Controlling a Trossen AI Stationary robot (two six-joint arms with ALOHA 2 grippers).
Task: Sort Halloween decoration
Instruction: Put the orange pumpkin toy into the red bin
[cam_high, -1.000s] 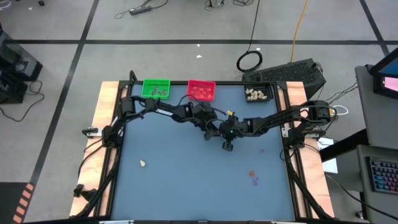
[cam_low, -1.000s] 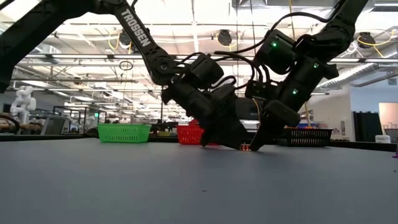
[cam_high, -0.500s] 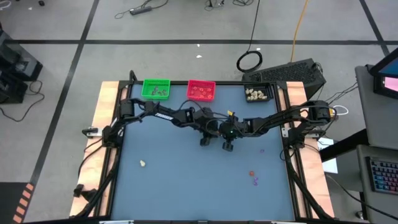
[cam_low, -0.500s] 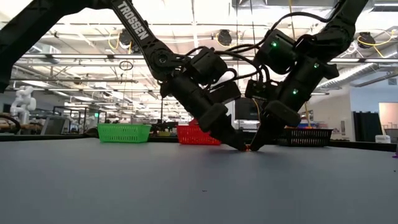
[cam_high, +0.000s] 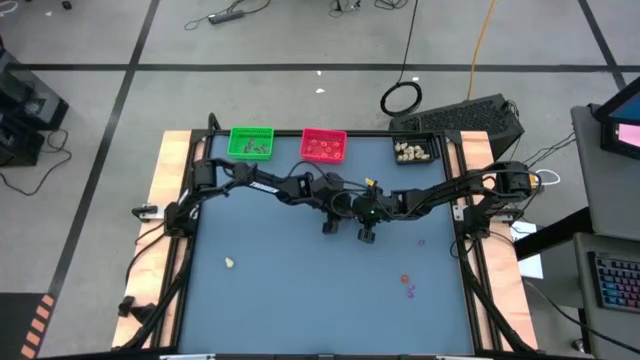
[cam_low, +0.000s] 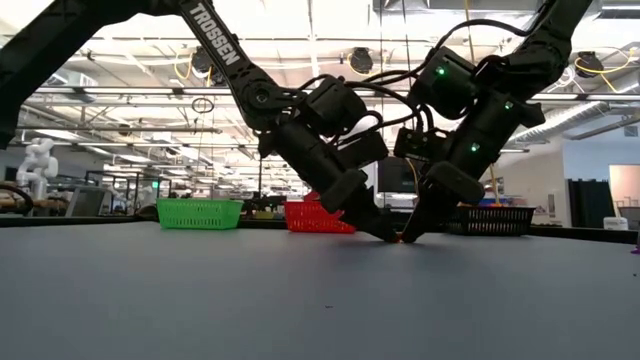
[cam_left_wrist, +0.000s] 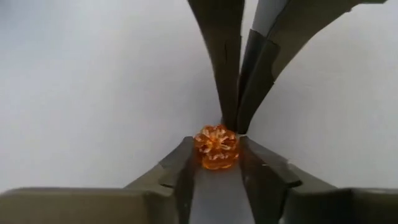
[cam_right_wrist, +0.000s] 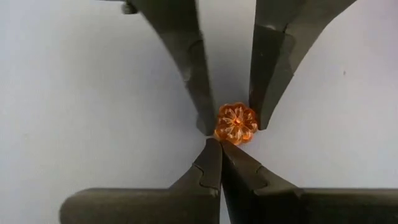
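L hand sits tips-down on the bench near its middle, fingers part-closed w/ a small orange pumpkin trinket between them; the pads look to be touching its sides, but a firm grip can't be told. R hand meets it tip to tip from the opposite side, fingers shut together, tips right against the same pumpkin. In low view both hands slant down to one spot on the bench, pumpkin a tiny orange glint there. Other trinkets: cream one lies well apart toward bench's front left; orange-red one & purple one near each other front right, another purple bit by R arm. Along far edge: green tray, red tray, black tray, each w/ bits inside.
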